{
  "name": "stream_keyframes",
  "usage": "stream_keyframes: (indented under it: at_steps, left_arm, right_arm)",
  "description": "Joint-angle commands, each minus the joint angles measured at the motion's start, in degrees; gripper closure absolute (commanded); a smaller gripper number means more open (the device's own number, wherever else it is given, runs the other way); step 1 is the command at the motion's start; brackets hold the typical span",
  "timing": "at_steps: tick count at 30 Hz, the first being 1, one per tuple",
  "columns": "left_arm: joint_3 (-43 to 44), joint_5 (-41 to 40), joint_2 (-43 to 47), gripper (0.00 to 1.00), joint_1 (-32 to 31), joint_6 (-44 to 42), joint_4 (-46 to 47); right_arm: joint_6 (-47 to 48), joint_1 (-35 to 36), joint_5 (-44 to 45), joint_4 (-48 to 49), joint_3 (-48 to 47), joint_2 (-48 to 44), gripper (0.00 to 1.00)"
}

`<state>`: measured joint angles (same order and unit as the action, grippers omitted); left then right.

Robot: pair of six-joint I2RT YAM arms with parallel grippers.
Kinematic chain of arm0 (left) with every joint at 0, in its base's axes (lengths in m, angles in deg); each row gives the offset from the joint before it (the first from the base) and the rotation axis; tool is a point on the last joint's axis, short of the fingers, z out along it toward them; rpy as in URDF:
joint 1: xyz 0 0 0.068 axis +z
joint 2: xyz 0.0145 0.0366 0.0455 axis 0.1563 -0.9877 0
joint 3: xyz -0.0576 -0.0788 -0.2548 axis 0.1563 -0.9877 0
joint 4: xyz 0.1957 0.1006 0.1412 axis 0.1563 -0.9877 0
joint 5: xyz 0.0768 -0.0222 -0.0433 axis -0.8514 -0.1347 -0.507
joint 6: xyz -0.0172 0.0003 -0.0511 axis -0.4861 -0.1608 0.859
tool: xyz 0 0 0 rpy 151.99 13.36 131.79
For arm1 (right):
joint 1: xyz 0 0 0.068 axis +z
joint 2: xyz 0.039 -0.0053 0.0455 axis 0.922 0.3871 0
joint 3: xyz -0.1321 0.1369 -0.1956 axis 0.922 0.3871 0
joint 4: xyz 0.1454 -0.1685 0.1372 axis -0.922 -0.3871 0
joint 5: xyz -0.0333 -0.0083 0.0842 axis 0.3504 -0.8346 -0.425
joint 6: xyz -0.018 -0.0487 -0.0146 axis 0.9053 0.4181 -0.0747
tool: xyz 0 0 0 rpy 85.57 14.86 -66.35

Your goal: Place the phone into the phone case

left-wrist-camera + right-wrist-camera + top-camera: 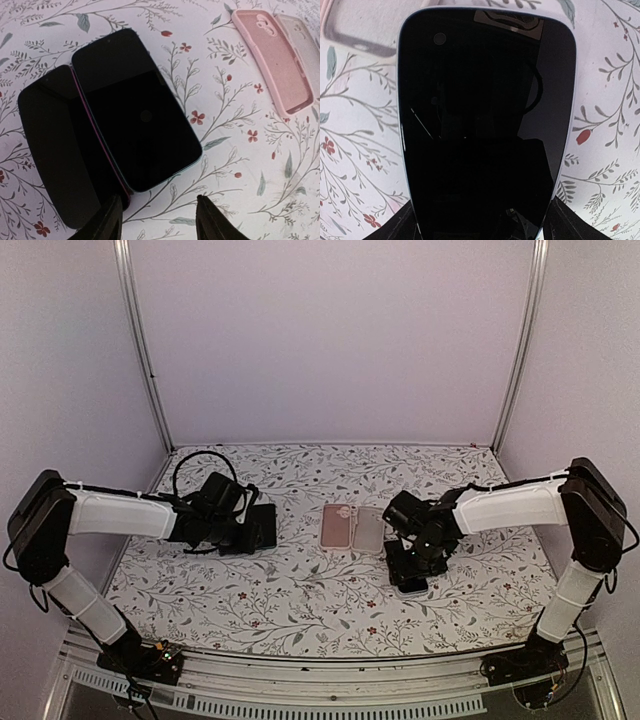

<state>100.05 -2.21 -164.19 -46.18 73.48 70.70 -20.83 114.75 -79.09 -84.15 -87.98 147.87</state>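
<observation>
On the right of the table [300, 610], the right gripper [482, 220] clamps a black phone [485, 125] by its long edges (screen up); a pink case [338, 526] and clear case [369, 530] lie side by side nearby. The left gripper [157, 200] hangs spread above a second phone [135, 110].

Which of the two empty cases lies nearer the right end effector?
The translucent grey case; it lies on the right of the pink case, the side toward the right end effector.
</observation>
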Motion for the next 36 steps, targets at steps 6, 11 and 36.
stream_keyframes:
  at_steps: [6, 11, 36]
  left_arm:
    - [8.3, 16.7, -6.3, 0.39, -5.8, 7.9, 12.8]
    - [17.3, 26.0, -17.9, 0.29, -9.4, 12.7, 17.7]
    - [13.2, 32.0, -20.1, 0.61, -11.5, 22.5, 41.9]
  right_arm:
    - [3.5, 0.5, -4.9, 10.4, 8.3, -9.7, 0.54]
    - [3.2, 0.6, -6.5, 14.3, 11.4, -12.9, 0.57]
    - [13.0, 6.8, -8.8, 30.3, 3.9, -10.4, 0.59]
